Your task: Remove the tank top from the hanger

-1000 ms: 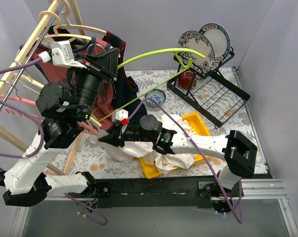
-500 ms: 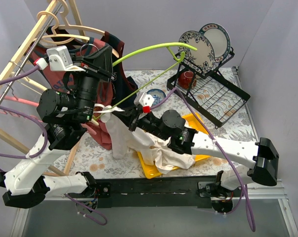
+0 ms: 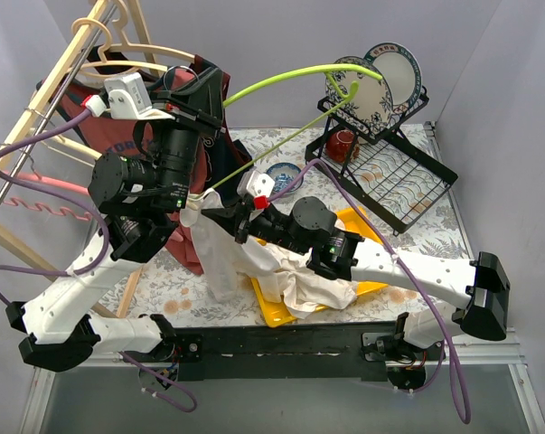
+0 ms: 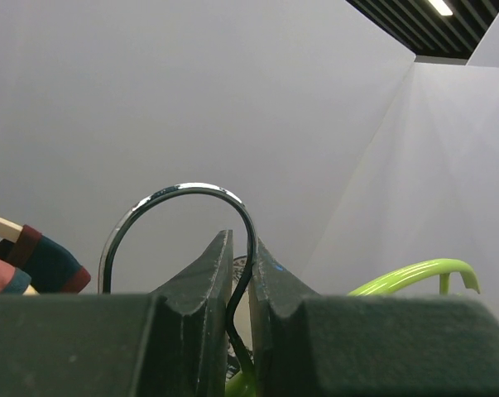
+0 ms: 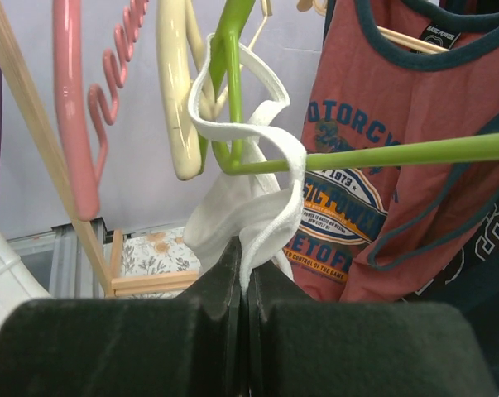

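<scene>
left gripper (image 4: 239, 277) was clamped on the metal hook (image 4: 183, 188) of the green hanger (image 5: 381, 155). right gripper (image 5: 242, 277) was closed, pinching the white tank top (image 5: 241, 217). Its strap was looped over the hanger's end, fabric trailing onto the yellow tray (image 3: 361, 224).

Red tank top (image 5: 373, 165), hanging above and right of the right pincer (image 5: 242, 258), bears a printed "OTORCY" and "1973"; its remaining lettering can be read only in part.
</scene>
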### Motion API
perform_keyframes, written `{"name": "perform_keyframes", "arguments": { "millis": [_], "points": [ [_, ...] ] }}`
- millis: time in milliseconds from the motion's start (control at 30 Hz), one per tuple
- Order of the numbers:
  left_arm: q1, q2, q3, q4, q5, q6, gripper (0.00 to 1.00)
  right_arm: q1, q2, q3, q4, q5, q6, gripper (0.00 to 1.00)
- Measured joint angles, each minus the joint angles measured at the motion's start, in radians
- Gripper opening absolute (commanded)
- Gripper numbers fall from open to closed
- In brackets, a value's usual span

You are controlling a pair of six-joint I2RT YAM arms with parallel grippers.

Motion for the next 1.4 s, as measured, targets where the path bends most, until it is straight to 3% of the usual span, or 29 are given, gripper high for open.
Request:
{"name": "perform_keyframes", "arguments": {
  "millis": [233, 500, 800, 1400],
  "points": [
    [0.000, 0.008, 0.024, -0.014, 0.000, -0.023, 0.00, 0.000, 0.000, 0.021, -0.033, -0.034, -0.010, 0.01],
    [0.000, 0.017, 0.166, -0.227, -0.038, -0.079, 0.00, 0.000, 0.000, 0.021, -0.050, -0.060, -0.016, 0.01],
    [-0.001, 0.018, 0.275, -0.450, -0.001, -0.044, 0.00, 0.000, 0.016, 0.035, -0.066, -0.092, -0.011, 0.01],
    [-0.001, -0.087, 0.170, -0.588, 0.222, 0.192, 0.00, 0.000, 0.051, 0.065, -0.089, -0.143, 0.020, 0.01]
  ]
}}
